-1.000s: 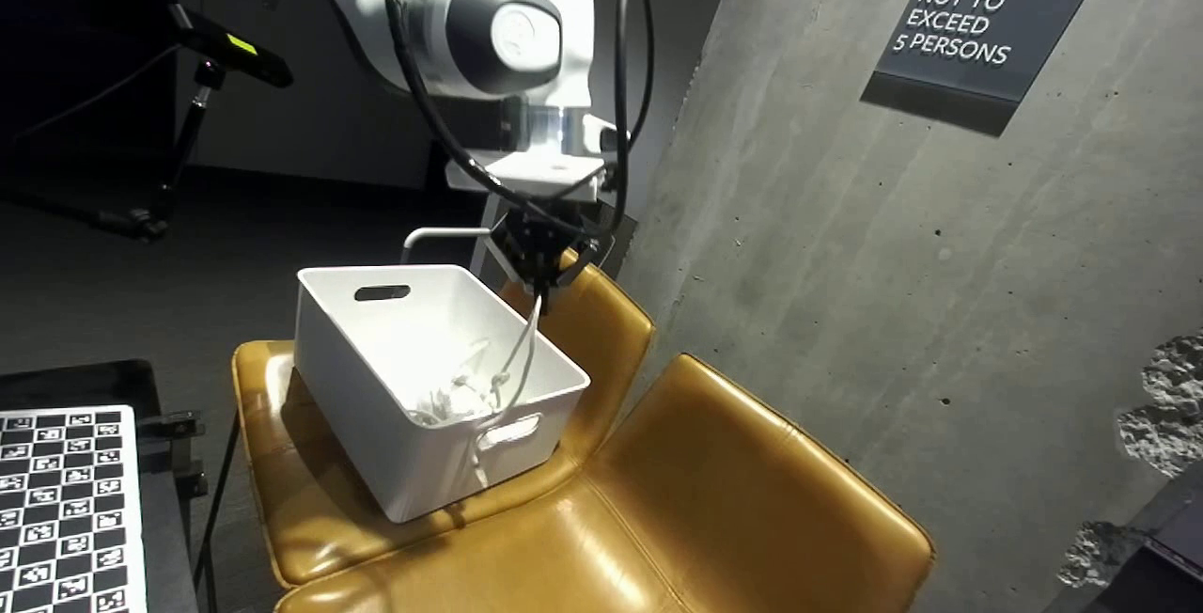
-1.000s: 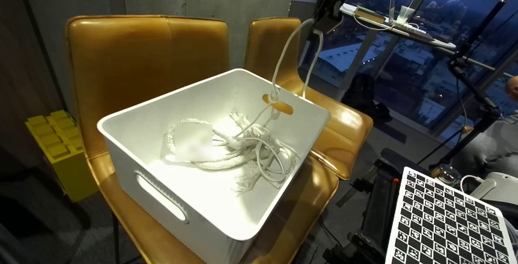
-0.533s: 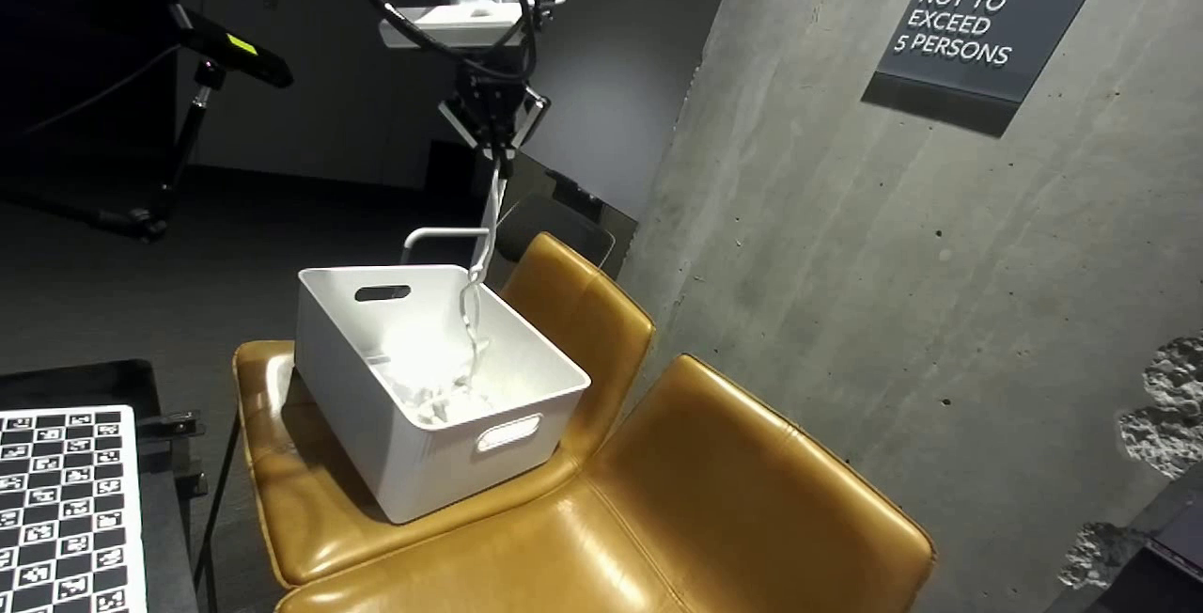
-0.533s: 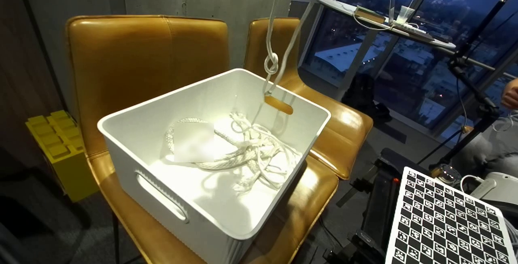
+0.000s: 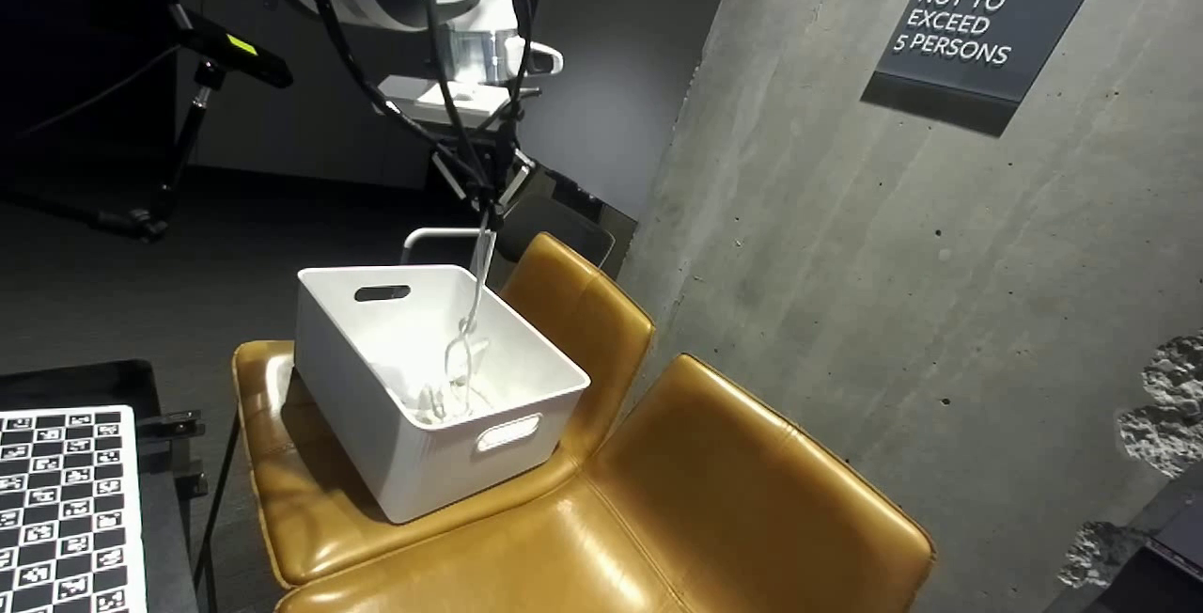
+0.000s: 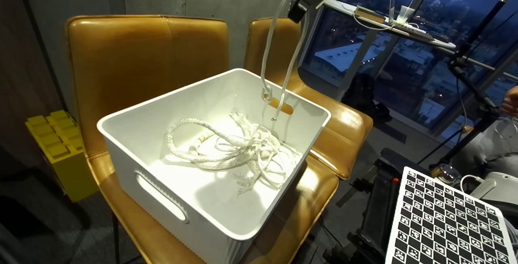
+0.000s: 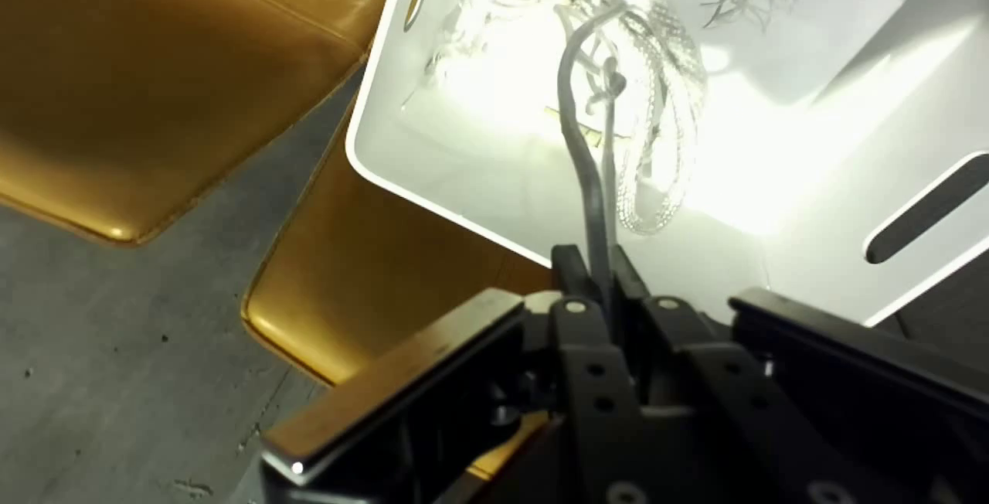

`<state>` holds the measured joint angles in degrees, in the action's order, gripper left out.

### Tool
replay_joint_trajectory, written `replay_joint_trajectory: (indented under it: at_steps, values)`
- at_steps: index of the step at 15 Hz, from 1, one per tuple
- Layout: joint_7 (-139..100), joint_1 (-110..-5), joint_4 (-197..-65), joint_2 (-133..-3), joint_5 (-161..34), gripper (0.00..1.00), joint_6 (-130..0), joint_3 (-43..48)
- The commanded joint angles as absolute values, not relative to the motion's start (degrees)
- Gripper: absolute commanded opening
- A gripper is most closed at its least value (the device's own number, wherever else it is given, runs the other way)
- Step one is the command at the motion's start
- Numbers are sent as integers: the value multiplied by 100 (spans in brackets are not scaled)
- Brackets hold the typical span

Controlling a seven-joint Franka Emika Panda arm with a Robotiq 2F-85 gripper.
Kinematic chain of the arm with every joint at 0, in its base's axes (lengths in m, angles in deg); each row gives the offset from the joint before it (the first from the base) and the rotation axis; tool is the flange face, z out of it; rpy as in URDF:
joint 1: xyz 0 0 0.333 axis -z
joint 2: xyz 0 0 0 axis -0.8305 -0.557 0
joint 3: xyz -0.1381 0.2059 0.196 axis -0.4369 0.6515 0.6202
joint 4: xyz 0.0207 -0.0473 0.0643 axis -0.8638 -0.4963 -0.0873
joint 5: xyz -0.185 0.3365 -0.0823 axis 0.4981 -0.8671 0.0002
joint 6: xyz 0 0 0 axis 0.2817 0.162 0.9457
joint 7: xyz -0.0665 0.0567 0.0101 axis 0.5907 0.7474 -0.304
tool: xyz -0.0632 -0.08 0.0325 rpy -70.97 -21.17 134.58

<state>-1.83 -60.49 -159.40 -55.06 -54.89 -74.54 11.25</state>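
My gripper (image 7: 600, 263) is shut on a thin white cord (image 7: 589, 179), which runs up between the fingertips in the wrist view. In an exterior view the cord (image 6: 264, 59) hangs as a loop from the gripper (image 6: 298, 11), its knot and loose end dangling inside the white bin (image 6: 194, 228). Below lies a tangle of braided white rope (image 6: 226, 159) with frayed ends on the bin floor. Also in an exterior view, the gripper (image 5: 491, 211) hovers above the bin's far long rim, fingers downward. Where the cord passes between the pads is partly hidden.
The bin stands on a tan leather chair (image 5: 268, 463), with another tan chair (image 5: 742, 472) beside it. A patterned board (image 5: 66, 510) lies nearby, and a yellow block (image 6: 60, 154) is on the floor. A concrete wall (image 5: 846, 312) rises behind the chairs.
The arm first rose and shifted left over the bin, then came partway down. The cord's loose end, earlier draped outside the bin, now hangs inside it.
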Motion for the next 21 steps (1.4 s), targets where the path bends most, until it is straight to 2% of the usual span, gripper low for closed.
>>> replay_joint_trajectory:
  at_steps: [1, 7, 9, 15, 21]
  values:
    - [-52, -5978, -16320, -5354, -6007, 42, -7606, 1106]
    - [304, -5846, -16631, -5067, -6989, 87, -7163, 1041]
    - [-140, -5790, -16734, -4898, -6786, 99, -6842, 934]
    - [-894, -5515, -17065, -4276, -6125, 100, -6124, 629]
    - [-597, -5298, -17503, -3517, -6366, 100, -4694, 237]
